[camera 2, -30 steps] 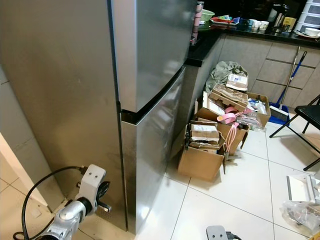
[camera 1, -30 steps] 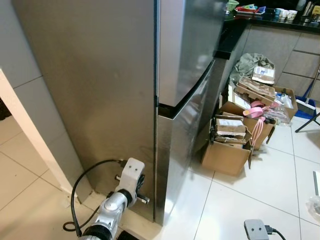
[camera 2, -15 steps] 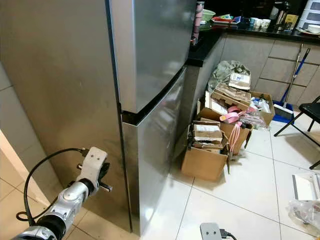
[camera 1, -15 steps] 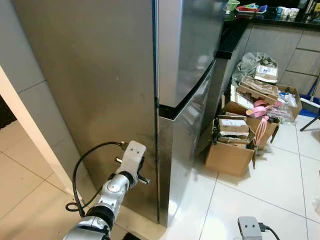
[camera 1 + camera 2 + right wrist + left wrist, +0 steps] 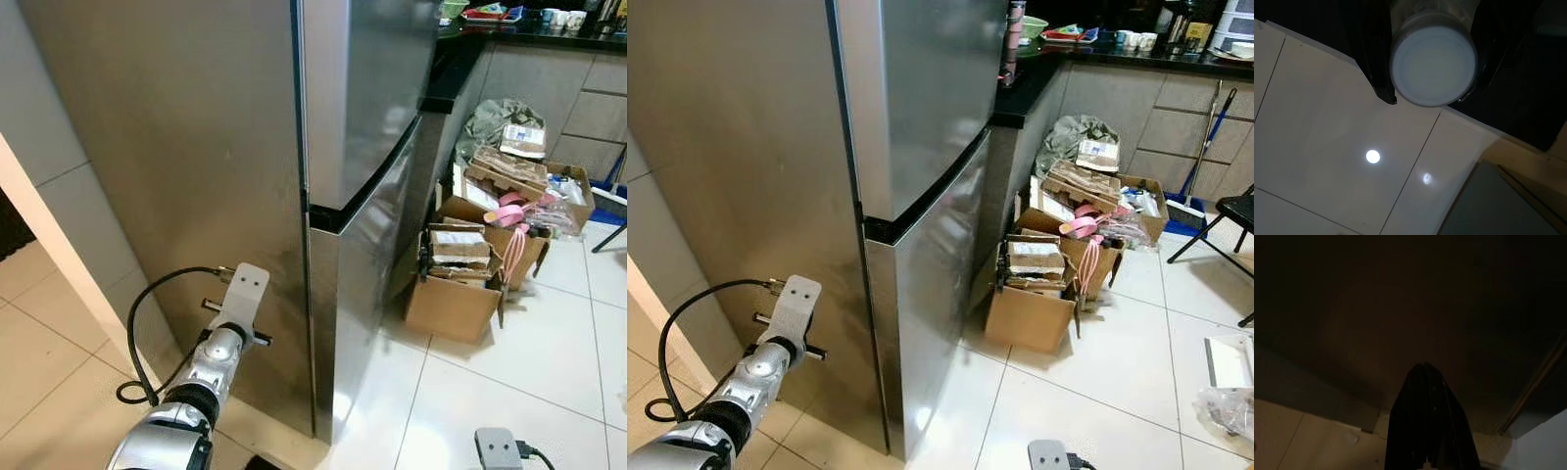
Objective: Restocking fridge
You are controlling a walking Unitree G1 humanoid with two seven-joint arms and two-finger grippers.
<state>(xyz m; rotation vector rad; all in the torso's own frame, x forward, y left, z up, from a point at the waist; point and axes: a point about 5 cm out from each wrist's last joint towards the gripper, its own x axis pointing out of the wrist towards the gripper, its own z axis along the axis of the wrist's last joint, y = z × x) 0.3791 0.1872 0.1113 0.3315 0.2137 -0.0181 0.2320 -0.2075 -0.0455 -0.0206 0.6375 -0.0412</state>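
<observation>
The fridge [image 5: 294, 176] is standing shut, both steel doors closed, so nothing inside can be seen; its brushed grey side is facing the robot and the glossy doors are angling away, split by a dark seam. The left arm [image 5: 211, 367] is reaching toward the lower side panel, a black cable looping from its white wrist bracket. In the very dark left wrist view, the left tool [image 5: 1426, 374] is showing as one black wedge, fingers pressed together on nothing, pointing at the fridge's shadowed side just above the pale floor [image 5: 509, 362].

In the right wrist view, the right tool [image 5: 1431, 95] is gripping a round container [image 5: 1433, 66] with a smooth white circular end, a black finger on each side; its body is cut off by the frame, so I cannot tell what it is. Glossy white tiles are lying beneath it.

Beyond the fridge, open cardboard boxes [image 5: 460, 284] of packets and something pink are sitting on the floor beside a black counter [image 5: 1068, 61], its far clutter too small to read.
</observation>
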